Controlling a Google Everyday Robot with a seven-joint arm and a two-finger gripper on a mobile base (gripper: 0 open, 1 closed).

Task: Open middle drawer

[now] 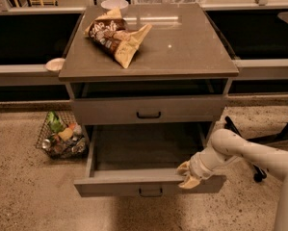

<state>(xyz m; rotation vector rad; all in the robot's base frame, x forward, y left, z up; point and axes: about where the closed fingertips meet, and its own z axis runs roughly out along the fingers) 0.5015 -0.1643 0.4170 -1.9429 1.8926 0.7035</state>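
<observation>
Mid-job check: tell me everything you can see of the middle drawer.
The middle drawer is a grey-taupe box with a flat front and a small black bar handle at its centre. It stands pulled well out, level, below the upper drawer. Its dark inside shows no contents. The gripper sits at the front's top edge, near the right end. Nothing else touches it.
</observation>
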